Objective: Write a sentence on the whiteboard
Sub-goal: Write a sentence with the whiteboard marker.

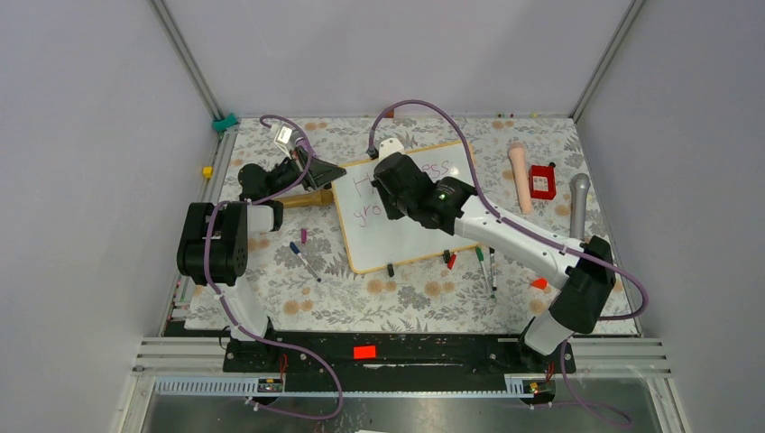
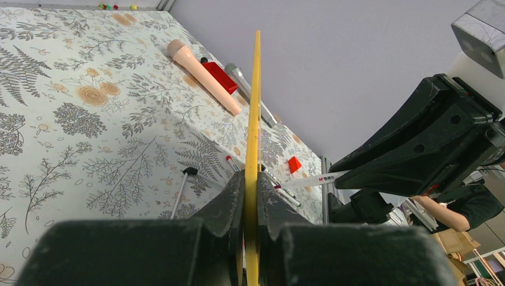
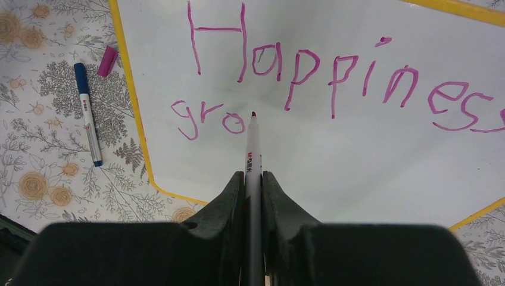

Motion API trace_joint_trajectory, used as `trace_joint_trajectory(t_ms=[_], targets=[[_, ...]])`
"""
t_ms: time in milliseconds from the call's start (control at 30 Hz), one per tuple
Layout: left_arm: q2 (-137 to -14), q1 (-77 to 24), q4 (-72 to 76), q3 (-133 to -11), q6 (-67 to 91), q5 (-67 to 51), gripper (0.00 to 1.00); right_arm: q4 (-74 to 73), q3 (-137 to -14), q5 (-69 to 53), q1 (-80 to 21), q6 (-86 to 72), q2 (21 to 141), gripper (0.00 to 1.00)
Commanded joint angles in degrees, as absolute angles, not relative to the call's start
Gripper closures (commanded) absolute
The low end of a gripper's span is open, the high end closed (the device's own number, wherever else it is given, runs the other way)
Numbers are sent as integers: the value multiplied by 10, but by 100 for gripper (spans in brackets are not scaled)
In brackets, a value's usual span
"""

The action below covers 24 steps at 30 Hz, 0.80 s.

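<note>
The whiteboard lies tilted on the floral table, and its yellow rim stands edge-on in the left wrist view. My left gripper is shut on that rim at the board's left edge. Over the board's upper middle, my right gripper is shut on a white marker. The marker's pink tip touches the board just right of "gro". The sentence in pink reads "Happiness" above "gro"; the right arm hides part of it from the top camera.
A blue marker and a pink cap lie left of the board. Red and green markers lie at its near edge. At the back right are a beige handle, a red box and a grey cylinder.
</note>
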<state>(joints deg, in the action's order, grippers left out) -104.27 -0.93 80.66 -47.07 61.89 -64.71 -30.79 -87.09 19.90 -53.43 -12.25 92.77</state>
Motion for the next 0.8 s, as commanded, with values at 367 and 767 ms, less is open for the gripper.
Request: trace_joint_trajectory(t_ms=[367, 767], targets=[[-1028, -18, 842, -471, 608, -670, 100, -304, -880, 210, -530, -126, 956, 100], [-1029, -18, 843, -471, 607, -670, 100, -313, -856, 227, -530, -145, 961, 100]])
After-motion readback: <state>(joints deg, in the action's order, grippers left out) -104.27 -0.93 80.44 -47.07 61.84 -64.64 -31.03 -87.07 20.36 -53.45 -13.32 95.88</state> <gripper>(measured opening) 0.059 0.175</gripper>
